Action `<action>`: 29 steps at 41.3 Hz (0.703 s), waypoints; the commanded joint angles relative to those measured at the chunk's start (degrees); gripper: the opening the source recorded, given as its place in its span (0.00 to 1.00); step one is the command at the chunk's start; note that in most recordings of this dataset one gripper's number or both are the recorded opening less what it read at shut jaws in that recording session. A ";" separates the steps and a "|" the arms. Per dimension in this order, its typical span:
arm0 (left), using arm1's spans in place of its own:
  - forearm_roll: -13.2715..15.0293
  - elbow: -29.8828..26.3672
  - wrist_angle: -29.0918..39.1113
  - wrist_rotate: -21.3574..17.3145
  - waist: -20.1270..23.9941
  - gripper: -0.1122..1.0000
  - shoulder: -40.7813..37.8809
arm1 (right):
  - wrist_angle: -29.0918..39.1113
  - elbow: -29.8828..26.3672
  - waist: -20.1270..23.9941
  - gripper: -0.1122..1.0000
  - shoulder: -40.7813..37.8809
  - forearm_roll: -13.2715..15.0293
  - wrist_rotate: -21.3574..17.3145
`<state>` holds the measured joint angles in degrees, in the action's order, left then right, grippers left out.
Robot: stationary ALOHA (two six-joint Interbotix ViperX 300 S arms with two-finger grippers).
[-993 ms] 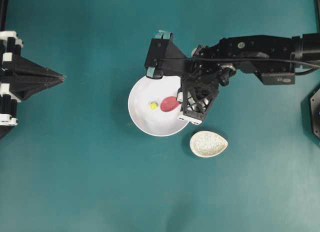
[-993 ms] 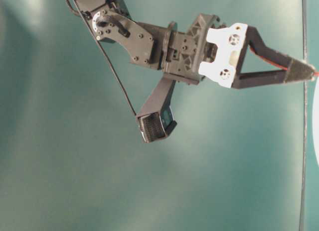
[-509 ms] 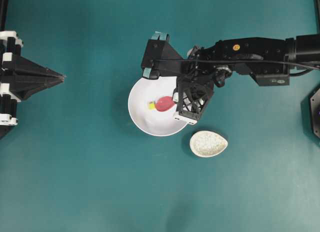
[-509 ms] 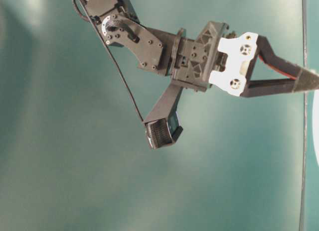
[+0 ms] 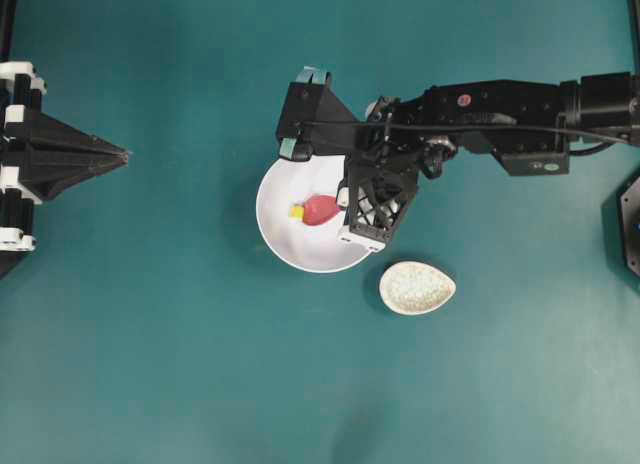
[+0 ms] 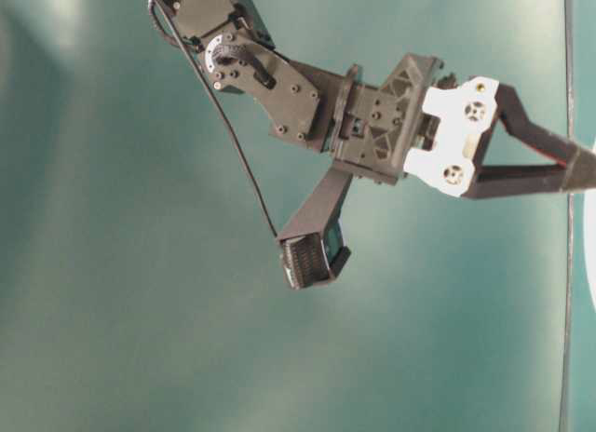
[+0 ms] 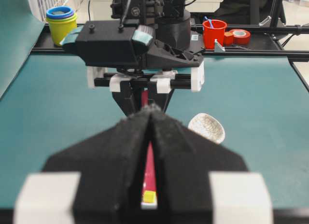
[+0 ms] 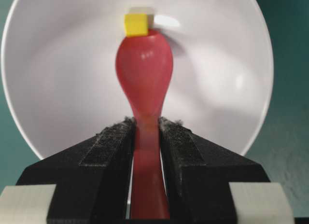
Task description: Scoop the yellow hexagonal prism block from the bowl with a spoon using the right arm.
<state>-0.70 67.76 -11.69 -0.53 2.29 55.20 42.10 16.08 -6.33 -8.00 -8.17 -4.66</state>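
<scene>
Bowl (image 5: 290, 244): large, round, white, near the centre of the teal tabletop (image 5: 200, 364). Contents: yellow hexagonal prism block (image 5: 296, 212), resting on the bowl's inner floor, touching the tip of the spoon's scoop; spoon (image 8: 144, 74), glossy pink-red, scoop inside the bowl, handle running back over the rim.

Right gripper (image 8: 146, 137): jaws pinching the spoon handle from both sides.

Left gripper (image 5: 122, 157): at the left edge of the tabletop, jaws pressed together, nothing between them.

Speckled beige dish (image 5: 417, 288): teardrop-shaped, beside the bowl, apart from it, nothing in it.
</scene>
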 commanded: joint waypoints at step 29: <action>-0.18 -0.88 -0.26 -0.09 0.00 0.11 -0.35 | -8.26 -0.35 0.62 0.30 1.85 -0.18 -0.18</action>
<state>-0.70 67.76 -11.69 -0.53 2.29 55.11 34.63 16.17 -5.89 -8.00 -8.35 -4.66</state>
